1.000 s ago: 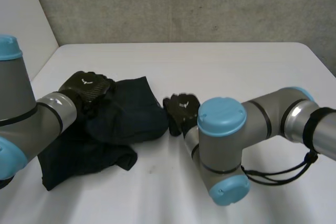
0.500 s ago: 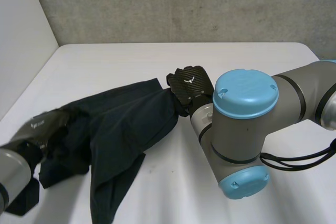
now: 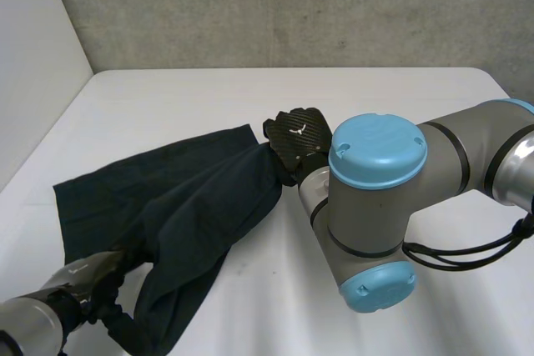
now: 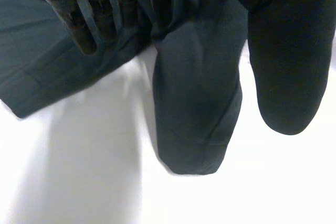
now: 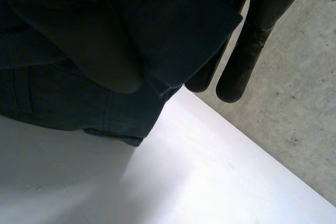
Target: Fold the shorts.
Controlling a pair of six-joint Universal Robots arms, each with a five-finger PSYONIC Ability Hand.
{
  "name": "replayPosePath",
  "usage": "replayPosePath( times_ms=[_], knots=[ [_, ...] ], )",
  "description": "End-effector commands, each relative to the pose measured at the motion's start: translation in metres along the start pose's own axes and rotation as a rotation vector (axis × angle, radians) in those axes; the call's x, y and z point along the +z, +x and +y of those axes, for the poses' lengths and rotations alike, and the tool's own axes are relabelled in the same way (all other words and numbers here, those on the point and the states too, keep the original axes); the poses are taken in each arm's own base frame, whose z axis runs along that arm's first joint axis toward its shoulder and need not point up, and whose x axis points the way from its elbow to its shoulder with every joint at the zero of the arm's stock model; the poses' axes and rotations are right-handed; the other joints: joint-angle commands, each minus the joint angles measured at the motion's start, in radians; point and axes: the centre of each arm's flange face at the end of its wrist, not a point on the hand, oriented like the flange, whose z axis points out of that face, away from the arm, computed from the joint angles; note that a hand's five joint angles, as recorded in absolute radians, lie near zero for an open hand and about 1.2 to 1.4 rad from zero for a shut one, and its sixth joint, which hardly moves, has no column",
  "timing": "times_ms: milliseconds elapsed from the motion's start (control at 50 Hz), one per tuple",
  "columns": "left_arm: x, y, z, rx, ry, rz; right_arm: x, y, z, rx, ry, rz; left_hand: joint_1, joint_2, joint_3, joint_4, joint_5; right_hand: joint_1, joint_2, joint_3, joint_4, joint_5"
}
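A white table (image 3: 400, 97) stood before a rough grey wall (image 3: 292, 6), and the dark navy shorts (image 3: 192, 198) lay across the left half of the frame in the head view, from the centre down to the lower left corner. The right hand (image 3: 294, 135), at the centre of the frame, pinched the cloth's upper right edge; its own wrist view showed a doubled hem pressed under the thumb against the fingers (image 5: 247, 51). The left hand (image 3: 90, 283), at the lower left, was open at the opposite end, with fabric between its straight fingers (image 4: 79, 19) and the thumb. The shorts looked soft and limp: flat on the far side, but gathered into a thick twisted ridge running between the two hands, with a loose lobe hanging at the left hand's fingertips (image 4: 197, 103). The likeliest trouble, I judged, was that the ridge would get folded in and leave a lumpy, crooked fold. The right hand's shallow pinch could also slip if that hand pulled away, dropping that end in a heap.
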Motion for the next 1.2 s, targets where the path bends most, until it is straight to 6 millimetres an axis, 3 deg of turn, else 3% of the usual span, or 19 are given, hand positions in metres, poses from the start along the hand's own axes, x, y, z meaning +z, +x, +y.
replayPosePath(
  times_ms=[20,160,260,280,340,480,580,640,660,740,800,880,1000,1120,1140,1200],
  knots=[
    [0.021,0.006,-0.006,-0.050,-0.031,0.003,-0.002,0.000,0.000,0.004,-0.003,-0.002,0.015,0.042,0.021,0.035,0.026,0.480,0.229,0.221,0.209,0.272],
    [0.050,0.018,-0.004,-0.021,-0.063,-0.007,-0.005,0.002,0.001,0.009,-0.011,0.000,0.158,0.186,0.164,0.178,0.169,0.480,0.229,0.221,0.209,0.272],
    [0.060,0.015,-0.014,-0.003,0.046,-0.132,-0.007,0.008,-0.005,0.009,-0.002,0.014,0.810,0.837,0.815,0.829,0.820,0.480,0.229,0.221,0.209,0.272],
    [0.058,0.013,-0.022,-0.003,0.099,-0.181,-0.007,0.009,-0.006,0.005,0.000,0.014,1.023,1.050,1.028,1.043,1.034,0.480,0.229,0.221,0.209,0.272],
    [0.051,0.016,-0.035,0.014,0.169,-0.221,-0.011,0.019,-0.015,-0.017,-0.008,0.022,1.160,1.187,1.165,1.180,1.171,0.480,0.229,0.221,0.209,0.272],
    [-0.009,0.036,-0.095,0.199,0.395,-0.153,-0.029,0.039,-0.047,-0.141,-0.015,0.028,1.160,1.187,1.165,1.180,1.171,0.480,0.229,0.221,0.209,0.272],
    [-0.058,0.050,-0.134,0.426,0.571,-0.099,-0.062,0.065,-0.105,-0.288,0.080,0.078,1.160,1.187,1.165,1.180,1.171,0.480,0.229,0.221,0.209,0.272],
    [-0.083,0.058,-0.147,0.489,0.656,-0.060,-0.080,0.078,-0.128,-0.340,0.118,0.117,1.160,1.187,1.165,1.180,1.171,0.480,0.229,0.221,0.209,0.272],
    [-0.100,0.061,-0.157,0.505,0.716,-0.042,-0.094,0.086,-0.144,-0.361,0.149,0.147,1.160,1.187,1.165,1.180,1.171,0.480,0.229,0.221,0.209,0.272],
    [-0.124,0.063,-0.172,0.522,0.789,-0.025,-0.125,0.105,-0.174,-0.376,0.198,0.209,1.160,1.187,1.165,1.180,1.171,0.480,0.229,0.221,0.209,0.272],
    [-0.127,0.064,-0.176,0.526,0.790,-0.020,-0.133,0.113,-0.174,-0.380,0.165,0.220,1.160,1.187,1.165,1.180,1.171,0.480,0.229,0.221,0.209,0.272],
    [-0.110,0.067,-0.170,0.555,0.723,-0.006,-0.123,0.114,-0.148,-0.389,0.034,0.172,1.160,1.187,1.165,1.180,1.171,0.480,0.229,0.221,0.209,0.272],
    [-0.032,0.074,-0.147,0.607,0.492,-0.005,-0.088,0.101,-0.088,-0.388,-0.165,0.062,1.160,1.187,1.165,1.180,1.171,0.480,0.229,0.221,0.209,0.272],
    [0.037,0.086,-0.125,0.651,0.352,0.009,-0.055,0.107,-0.024,-0.367,-0.365,0.029,1.160,1.187,1.165,1.180,1.171,0.480,0.229,0.221,0.209,0.272],
    [0.054,0.088,-0.121,0.655,0.334,0.009,-0.053,0.106,-0.018,-0.366,-0.379,0.025,1.160,1.187,1.165,1.180,1.171,0.480,0.229,0.221,0.209,0.272],
    [0.079,0.093,-0.119,0.658,0.326,0.009,-0.040,0.105,-0.002,-0.357,-0.396,0.023,1.160,1.187,1.165,1.180,1.171,0.480,0.229,0.221,0.209,0.272]
  ],
)
